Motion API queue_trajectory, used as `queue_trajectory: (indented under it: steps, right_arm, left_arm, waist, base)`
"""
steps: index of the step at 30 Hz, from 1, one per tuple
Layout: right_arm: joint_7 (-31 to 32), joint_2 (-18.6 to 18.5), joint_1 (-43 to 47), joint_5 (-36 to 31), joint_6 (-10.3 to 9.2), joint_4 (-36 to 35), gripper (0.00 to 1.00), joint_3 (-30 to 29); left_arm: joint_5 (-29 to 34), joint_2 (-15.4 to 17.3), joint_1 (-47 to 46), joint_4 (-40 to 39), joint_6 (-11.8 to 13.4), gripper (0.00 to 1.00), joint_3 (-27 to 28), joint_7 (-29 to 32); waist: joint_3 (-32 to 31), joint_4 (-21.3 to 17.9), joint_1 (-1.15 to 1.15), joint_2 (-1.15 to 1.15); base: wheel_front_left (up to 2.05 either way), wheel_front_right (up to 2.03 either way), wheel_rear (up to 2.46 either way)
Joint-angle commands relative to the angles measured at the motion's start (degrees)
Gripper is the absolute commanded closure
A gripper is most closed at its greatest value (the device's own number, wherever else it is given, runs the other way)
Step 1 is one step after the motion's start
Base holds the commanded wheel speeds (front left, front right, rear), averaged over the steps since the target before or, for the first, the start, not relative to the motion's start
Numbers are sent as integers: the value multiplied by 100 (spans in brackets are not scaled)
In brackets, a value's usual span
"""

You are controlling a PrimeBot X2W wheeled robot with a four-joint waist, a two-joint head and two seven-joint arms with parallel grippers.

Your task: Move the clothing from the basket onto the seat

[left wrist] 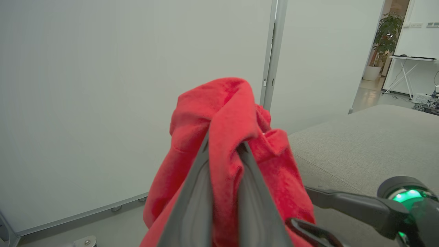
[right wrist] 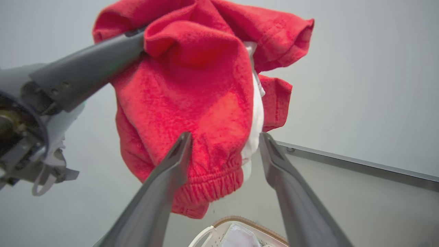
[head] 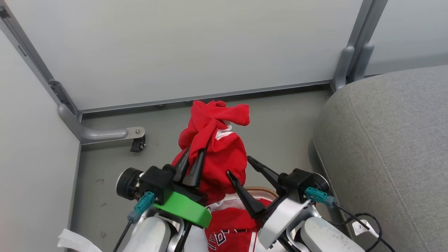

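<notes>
Pale partition panels (head: 175, 45) backed the scene. Above the brown-rimmed white basket (head: 260, 190), the left gripper (head: 196, 149) pinched a bunched, fuzzy red garment (head: 224, 154); the right gripper (head: 238, 165) stood spread wide, empty. Right of the basket lay the rounded grey fabric seat (head: 392, 147).

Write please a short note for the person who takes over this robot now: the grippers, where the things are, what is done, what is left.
Left gripper: shut on a red garment, which hangs from it above the basket.
Right gripper: open, close by the hanging garment, holding nothing.
Seat: on the robot's right.
Done: one garment lifted out of the basket.
Left: carry it over to the seat and release it there, then fetch the other red clothing that lies in the basket.
</notes>
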Motion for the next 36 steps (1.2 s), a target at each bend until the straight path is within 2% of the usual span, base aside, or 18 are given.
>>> queue_trajectory:
  steps: [1,11,31,32,33,34,35,36]
  right_arm:
    - [-26,-14,-77,41,-4,77,0,32]
    - [-26,-1,-206,142,-4,499,0,218]
    - [-26,8,-412,217,-4,850,0,239]
    - [-26,9,-415,216,-4,862,4,236]
    - [-25,9,-418,219,-4,876,51,232]
    - [-26,9,-420,218,-4,881,57,223]
    - [-26,9,-416,227,-4,884,100,227]
    - [-26,10,-411,238,-4,888,100,229]
  left_arm:
    - [-60,0,-102,0,-18,100,-36,-5]
    - [-134,-9,-201,-48,-17,100,-328,-5]
    - [-410,-12,-325,-116,-18,100,-946,-5]
    - [-427,-12,-328,-120,-18,100,-961,-5]
    - [-438,-12,-331,-127,-18,100,-968,-5]
    - [-455,-12,-328,-134,-18,100,-971,-5]
    - [-462,-12,-324,-135,-19,100,-982,-5]
    - [-452,-12,-324,-132,-18,100,-994,-5]
  waist:
    - [4,40,0,0]
    - [36,192,0,0]
    - [93,423,0,0]
    - [93,435,0,0]
    - [93,445,0,0]
    - [89,456,0,0]
    - [87,468,0,0]
    - [87,479,0,0]
  base:
    - [0,0,0]
    - [0,0,0]
    - [0,0,0]
    - [0,0,0]
    - [0,0,0]
    - [0,0,0]
    - [0,0,0]
    - [0,0,0]
